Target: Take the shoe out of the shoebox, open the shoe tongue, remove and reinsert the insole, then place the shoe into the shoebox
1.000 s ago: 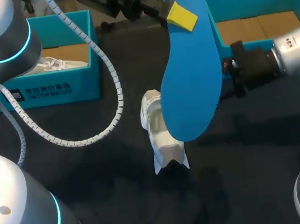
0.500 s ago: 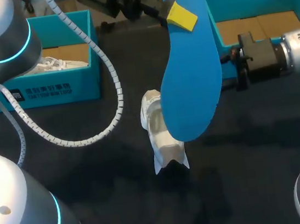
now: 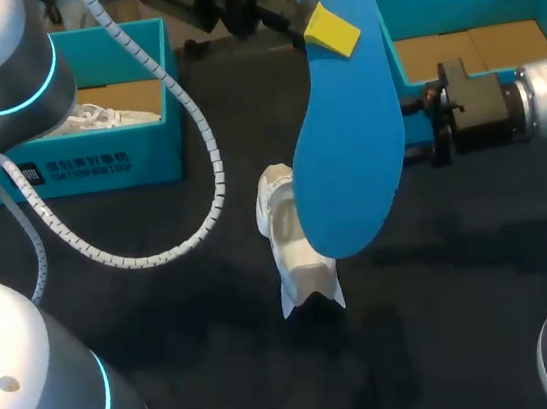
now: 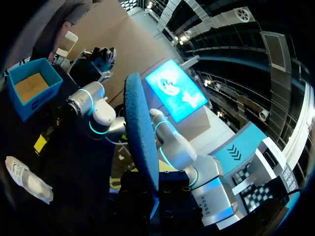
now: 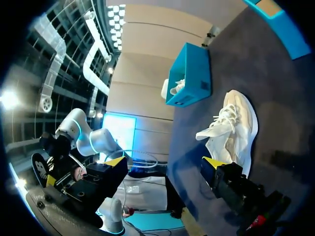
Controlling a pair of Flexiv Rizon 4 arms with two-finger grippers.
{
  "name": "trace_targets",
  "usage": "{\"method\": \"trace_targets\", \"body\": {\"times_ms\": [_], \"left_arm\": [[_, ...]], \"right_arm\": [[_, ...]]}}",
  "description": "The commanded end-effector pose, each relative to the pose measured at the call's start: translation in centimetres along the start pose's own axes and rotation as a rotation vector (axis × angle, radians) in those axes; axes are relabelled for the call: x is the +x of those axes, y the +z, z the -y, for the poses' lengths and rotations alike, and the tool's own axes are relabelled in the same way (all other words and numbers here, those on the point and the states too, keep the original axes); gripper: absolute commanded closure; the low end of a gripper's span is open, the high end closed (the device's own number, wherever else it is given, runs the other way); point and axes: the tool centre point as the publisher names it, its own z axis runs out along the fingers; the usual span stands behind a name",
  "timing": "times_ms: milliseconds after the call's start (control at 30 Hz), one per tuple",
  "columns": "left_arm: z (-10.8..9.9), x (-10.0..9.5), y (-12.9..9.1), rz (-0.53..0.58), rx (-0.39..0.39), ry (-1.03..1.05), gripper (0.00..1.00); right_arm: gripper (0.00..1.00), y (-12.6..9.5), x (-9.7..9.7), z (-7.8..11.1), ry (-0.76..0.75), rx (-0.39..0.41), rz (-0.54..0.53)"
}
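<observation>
A long blue insole [image 3: 350,134] hangs high above the table, and my left gripper [image 3: 318,23] is shut on its upper end. In the left wrist view the insole [image 4: 141,132] stands edge-on between the fingers. Below it a white shoe [image 3: 295,252] lies on the dark table with its toe toward the back. My right gripper [image 5: 165,164] is open wide and empty, well above the shoe [image 5: 231,132] and to its right. In the head view the insole hides the right fingertips, and only the right wrist [image 3: 484,116] shows.
A blue shoebox [image 3: 150,145] at the back left holds a second white shoe [image 3: 101,116]. Another blue shoebox [image 3: 388,43] at the back right shows a bare cardboard floor. The left arm's white cable [image 3: 213,162] loops over the table left of the shoe.
My right arm has risen a little and turned slightly. The left arm, the insole and the shoe have not moved.
</observation>
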Motion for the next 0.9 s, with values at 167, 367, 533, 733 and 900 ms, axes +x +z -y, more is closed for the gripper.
{"method": "trace_targets", "body": {"times_ms": [167,367,533,733,900], "left_arm": [[-1.5,-1.1,-1.0,0.133,-0.063,0.117,1.0],[-2.4,-2.1,-2.7,0.242,-0.018,0.305,1.0],[-3.5,-3.7,-3.9,0.384,-0.03,0.602,1.0],[-4.2,-6.1,-5.7,0.497,0.012,0.933,1.0],[-4.3,-9.0,-8.0,0.621,0.032,1.095,1.0]], "right_arm": [[0.0,0.2,0.0,0.0,0.001,0.0,0.004],[0.0,0.2,0.0,0.0,0.001,0.0,0.004],[0.0,0.2,0.0,0.0,0.001,0.0,0.004],[0.0,0.2,0.0,0.0,0.001,0.0,0.004],[0.0,0.2,0.0,0.0,0.001,0.0,0.004]]}}
